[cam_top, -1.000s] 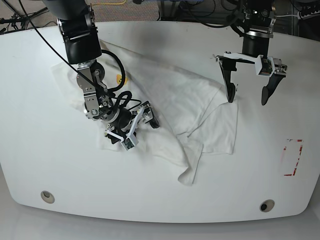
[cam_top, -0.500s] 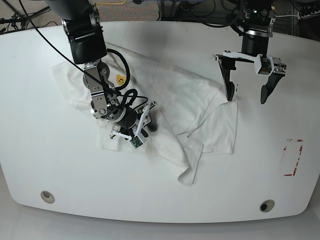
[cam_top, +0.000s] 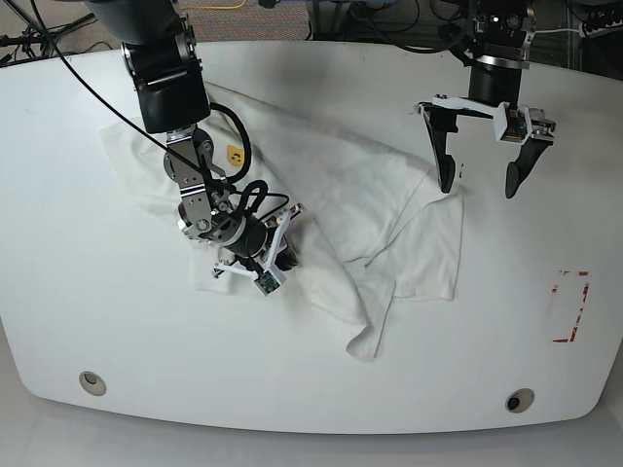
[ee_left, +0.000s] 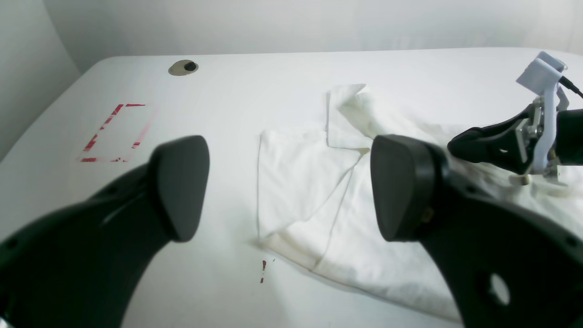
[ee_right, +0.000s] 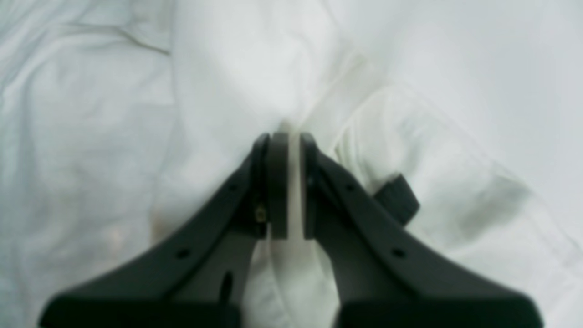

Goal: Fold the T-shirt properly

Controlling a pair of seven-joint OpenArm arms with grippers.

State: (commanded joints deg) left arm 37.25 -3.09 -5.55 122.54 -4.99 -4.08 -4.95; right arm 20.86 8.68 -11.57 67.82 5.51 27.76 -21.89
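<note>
Spreading wide under both arms, a white rounded desk (cam_top: 88, 302) is carrying a large, rumpled white cotton T-shirt (cam_top: 360, 195), which is lying crumpled across its middle with a small yellow-orange bear face (cam_top: 234, 154) showing near its upper left part. At the desk's right, a red taped rectangle outline (cam_top: 570, 306) is sitting well apart from the cloth. The left hand (cam_top: 480, 180) is hovering spread open over the shirt's right edge. The right hand (ee_right: 286, 136) is pinching a fold of the shirt between closed fingers.
</note>
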